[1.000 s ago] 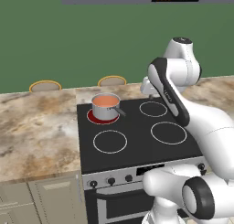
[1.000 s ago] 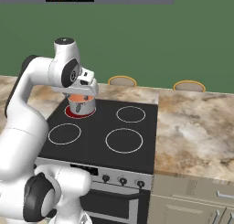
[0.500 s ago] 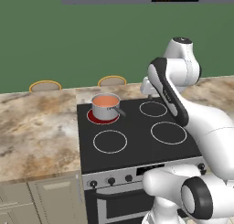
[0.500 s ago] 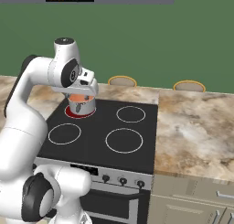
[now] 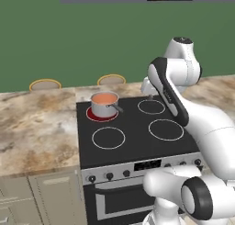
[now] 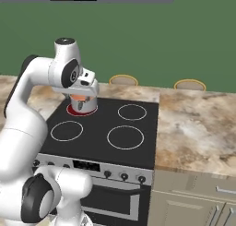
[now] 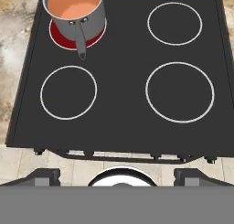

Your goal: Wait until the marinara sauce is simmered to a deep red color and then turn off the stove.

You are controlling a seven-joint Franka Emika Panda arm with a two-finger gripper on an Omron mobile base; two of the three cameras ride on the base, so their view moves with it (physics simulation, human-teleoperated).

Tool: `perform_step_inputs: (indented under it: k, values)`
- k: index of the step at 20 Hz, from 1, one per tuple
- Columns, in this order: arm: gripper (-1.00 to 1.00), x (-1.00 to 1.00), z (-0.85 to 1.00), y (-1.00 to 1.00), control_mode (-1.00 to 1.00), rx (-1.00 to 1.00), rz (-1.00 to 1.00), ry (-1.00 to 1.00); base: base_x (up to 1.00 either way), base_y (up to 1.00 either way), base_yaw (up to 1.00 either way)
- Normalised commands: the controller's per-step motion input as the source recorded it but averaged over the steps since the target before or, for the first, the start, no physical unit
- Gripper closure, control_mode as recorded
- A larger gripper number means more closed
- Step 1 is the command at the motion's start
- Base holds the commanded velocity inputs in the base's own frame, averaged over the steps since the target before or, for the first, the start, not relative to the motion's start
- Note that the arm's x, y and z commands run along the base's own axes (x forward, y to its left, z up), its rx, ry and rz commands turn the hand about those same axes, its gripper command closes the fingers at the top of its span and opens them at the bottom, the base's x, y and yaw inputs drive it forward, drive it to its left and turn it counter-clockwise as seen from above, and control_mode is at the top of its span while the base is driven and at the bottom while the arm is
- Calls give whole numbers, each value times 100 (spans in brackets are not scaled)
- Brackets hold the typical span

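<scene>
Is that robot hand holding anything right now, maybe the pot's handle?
Nothing is held. The gripper hovers above the stove, jaws open, well clear of the saucepan.

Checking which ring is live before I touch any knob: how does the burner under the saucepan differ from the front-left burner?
The burner under the saucepan glows solid red; the front-left burner is dark, just a white ring on the black glass. The back one carries the saucepan of pale orange-red marinara sauce; the front one is bare. The back one is partly hidden by the pan; the front ring shows whole. Both sit on the left side of the stove.
</scene>
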Motion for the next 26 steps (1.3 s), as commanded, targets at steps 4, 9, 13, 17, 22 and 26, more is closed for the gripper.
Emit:
perform_step_inputs:
  k: [4, 9, 13, 17, 22, 26]
  values:
    - [-100, 0, 0, 0, 100, 0, 0, 0, -31, -35, 0]
    - [-100, 0, 0, 0, 100, 0, 0, 0, -6, -38, 0]
    - [-100, 0, 0, 0, 100, 0, 0, 0, 0, -54, 0]
    - [-100, 0, 0, 0, 100, 0, 0, 0, 0, -59, 0]
    - [-100, 0, 0, 0, 100, 0, 0, 0, 0, -47, 0]
    - [-100, 0, 0, 0, 100, 0, 0, 0, 0, -14, 0]
